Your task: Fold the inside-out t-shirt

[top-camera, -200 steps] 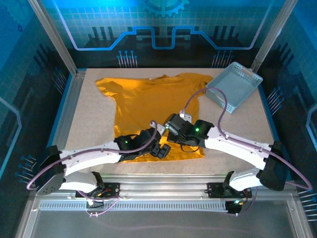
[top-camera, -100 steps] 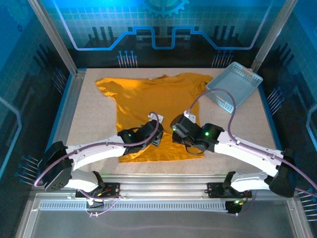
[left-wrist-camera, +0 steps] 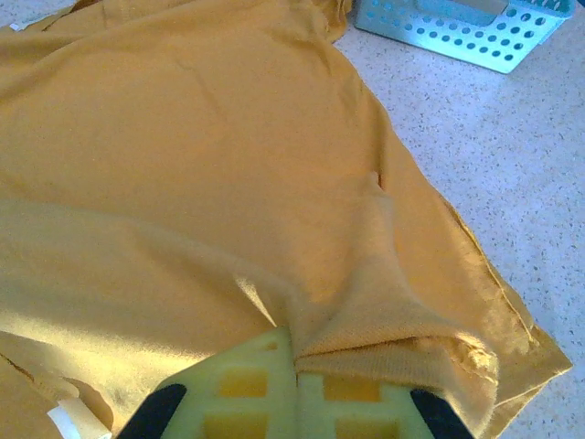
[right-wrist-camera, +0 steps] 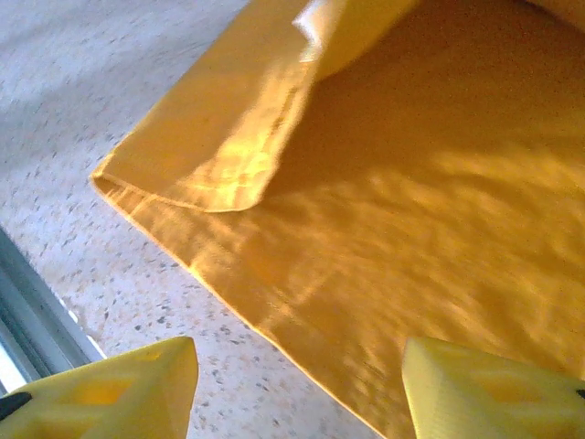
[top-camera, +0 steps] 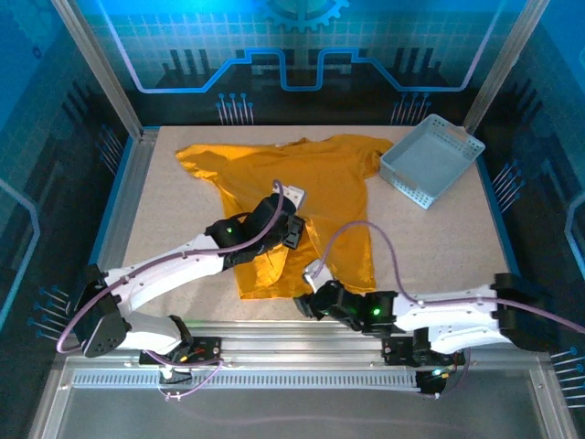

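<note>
**A:** Swinging well away from a second ago, seen from above: hauling the near hem of the inside-out t-shirt (top-camera: pixel 320 174) up toward its middle with the left gripper (top-camera: pixel 292 234), and backing the right gripper (top-camera: pixel 307 302) off to the near edge of the table (top-camera: pixel 164 210).

**B:** Lying chest-flat toward the far side, one sleeve reaching near the basket (top-camera: pixel 430 160), lower half bunching narrower.

**A:** Switching to the left wrist: clenching tight on a pinched ridge of the inside-out t-shirt (left-wrist-camera: pixel 228 137), pads (left-wrist-camera: pixel 247 389) pressing together, cloth tenting up around them.

**B:** Glimpsing the basket (left-wrist-camera: pixel 475 32) just past the far sleeve.

**A:** Moving to the right wrist: spreading the right gripper (right-wrist-camera: pixel 302 384) wide, grasping nothing, hovering over speckled table (right-wrist-camera: pixel 73 110) just short of the hem of the inside-out t-shirt (right-wrist-camera: pixel 411 210), one corner doubling over on itself.

**B:** Looking like the shirt being opened at the hem, top layer lifting off the bottom one, no fold made yet.

**A:** Likely calling next for keeping that lifted hem up, and probably bringing the free fingers up into the opening beside the left gripper.
</note>
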Robot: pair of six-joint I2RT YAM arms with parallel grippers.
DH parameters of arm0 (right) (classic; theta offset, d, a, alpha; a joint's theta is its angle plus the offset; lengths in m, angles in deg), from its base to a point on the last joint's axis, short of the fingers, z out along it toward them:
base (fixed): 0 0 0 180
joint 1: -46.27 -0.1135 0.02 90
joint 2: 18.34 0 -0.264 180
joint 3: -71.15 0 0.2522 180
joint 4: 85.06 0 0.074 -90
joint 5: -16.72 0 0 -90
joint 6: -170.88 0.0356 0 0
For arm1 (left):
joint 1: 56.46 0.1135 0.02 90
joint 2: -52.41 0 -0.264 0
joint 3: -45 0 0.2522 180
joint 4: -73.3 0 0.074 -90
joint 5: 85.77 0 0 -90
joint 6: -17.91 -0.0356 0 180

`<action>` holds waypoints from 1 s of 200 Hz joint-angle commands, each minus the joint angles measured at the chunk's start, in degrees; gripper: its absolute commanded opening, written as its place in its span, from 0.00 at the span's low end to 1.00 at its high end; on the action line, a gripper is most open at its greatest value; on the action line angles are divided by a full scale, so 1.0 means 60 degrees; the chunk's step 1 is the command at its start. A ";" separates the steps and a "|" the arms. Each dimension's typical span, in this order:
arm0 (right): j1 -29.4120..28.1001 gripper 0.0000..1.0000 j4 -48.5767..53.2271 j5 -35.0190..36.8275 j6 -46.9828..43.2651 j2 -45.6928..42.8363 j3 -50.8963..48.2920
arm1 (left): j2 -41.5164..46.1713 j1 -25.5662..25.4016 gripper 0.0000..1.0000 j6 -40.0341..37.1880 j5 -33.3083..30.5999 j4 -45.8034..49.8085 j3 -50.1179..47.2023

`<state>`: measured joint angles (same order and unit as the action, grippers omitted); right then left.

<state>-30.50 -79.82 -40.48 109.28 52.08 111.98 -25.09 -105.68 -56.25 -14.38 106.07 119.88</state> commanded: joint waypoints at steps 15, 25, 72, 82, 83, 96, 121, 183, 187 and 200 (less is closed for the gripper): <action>0.0282 0.62 -0.3880 0.0418 -0.2144 0.1820 0.0102 | 0.0309 0.0101 0.00 -0.0390 0.0206 0.0591 0.0458; 0.0645 0.62 -0.4331 -0.0096 -0.2105 0.2288 0.0027 | 0.0385 0.0101 0.00 -0.0413 0.0160 0.0656 0.0470; 0.1846 0.62 -0.5636 -0.1198 -0.2693 0.3767 0.0245 | 0.0730 0.0120 0.00 -0.0515 0.0200 0.0868 0.0419; 0.2102 0.62 -0.5642 -0.1361 -0.2760 0.3873 0.0306 | 0.0824 0.0116 0.00 -0.0555 0.0261 0.0897 0.0404; 0.2131 0.62 -0.5649 -0.1399 -0.2765 0.3884 0.0314 | 0.0835 0.0116 0.00 -0.0557 0.0268 0.0908 0.0404; 0.2487 0.62 -0.5584 -0.1614 -0.2776 0.4021 0.0436 | 0.0936 0.0116 0.00 -0.0572 0.0362 0.0963 0.0378; 0.3152 0.62 -0.5332 -0.1112 -0.2595 0.4197 0.0634 | 0.1158 0.0116 0.00 -0.0643 0.0527 0.1064 0.0330; 0.3297 0.64 -0.6620 0.2052 -0.3216 0.5682 0.2155 | 0.0768 0.0101 0.00 0.0311 0.2515 0.1823 0.1844; 0.3348 0.64 -0.6596 0.2268 -0.3171 0.5864 0.2356 | 0.0669 0.0088 0.00 0.0429 0.2553 0.1957 0.2066; 0.3592 0.65 -0.6577 0.2530 -0.2826 0.6283 0.2765 | 0.0421 0.0086 0.00 0.0676 0.2711 0.2342 0.2654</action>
<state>-10.37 -114.11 -35.37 92.06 85.30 123.85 -20.54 -105.26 -56.49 -4.37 116.89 128.14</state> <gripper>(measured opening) 0.643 0.054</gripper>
